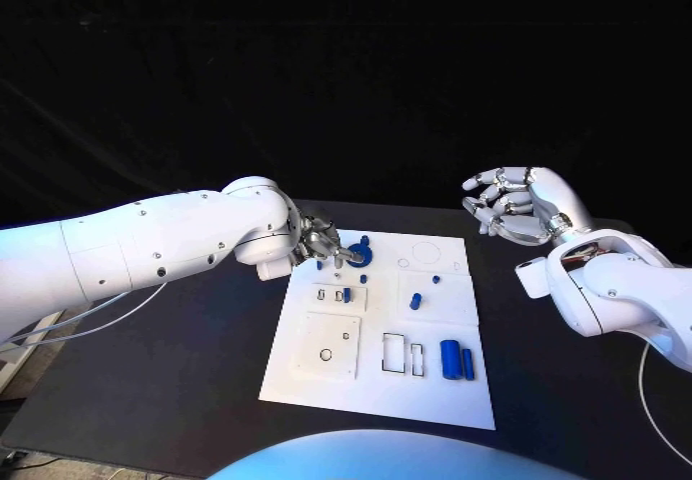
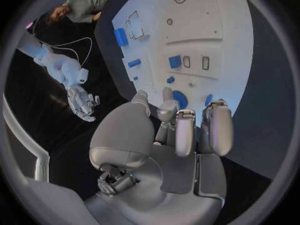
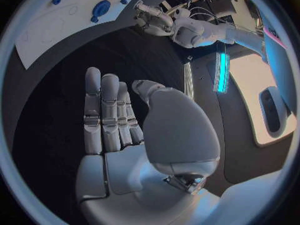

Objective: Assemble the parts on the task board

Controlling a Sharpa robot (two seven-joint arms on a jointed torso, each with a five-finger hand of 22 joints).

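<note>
Round blue part (image 1: 359, 256) sits at the far edge of the task board (image 1: 378, 400), under the left robot hand (image 1: 323, 250); the fingers do not grip it. Likely light, rigid, smooth: pinch at rim. Small blue pegs (image 1: 414, 299) nearby crowd access. Right robot hand (image 1: 516, 205) off-board, fingers apart, empty.

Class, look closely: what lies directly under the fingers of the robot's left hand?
Under the left hand sits a round blue part on the task board. The fingers do not touch it.
</note>
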